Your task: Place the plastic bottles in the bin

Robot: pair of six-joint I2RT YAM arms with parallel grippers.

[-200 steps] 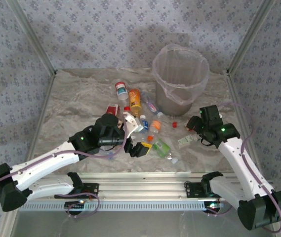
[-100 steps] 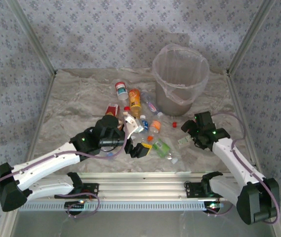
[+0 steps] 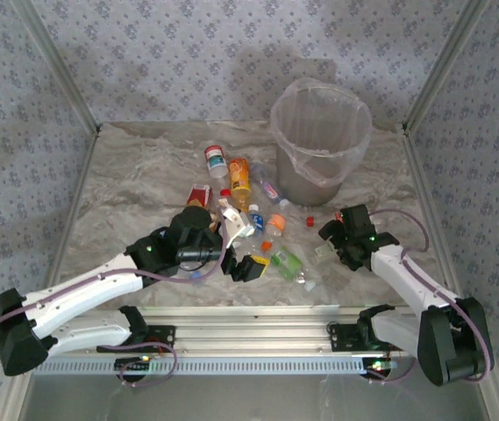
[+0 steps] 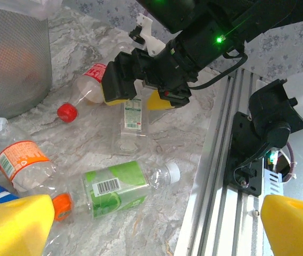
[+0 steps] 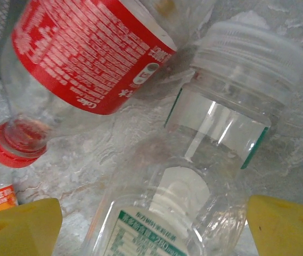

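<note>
Beside the bin (grey), loose bottles

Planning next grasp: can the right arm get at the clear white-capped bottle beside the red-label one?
Likely yes. The right gripper is open above the clear bottle, one pad on each side, nothing over it. The red-label bottle lies close beside.

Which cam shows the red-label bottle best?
Right wrist: the red-label bottle is close up, label print and red cap sharp, base cropped. Left wrist has it smaller, lying on its side, far end behind the right pincer. Top external gives its cap as a tiny dot.
</note>
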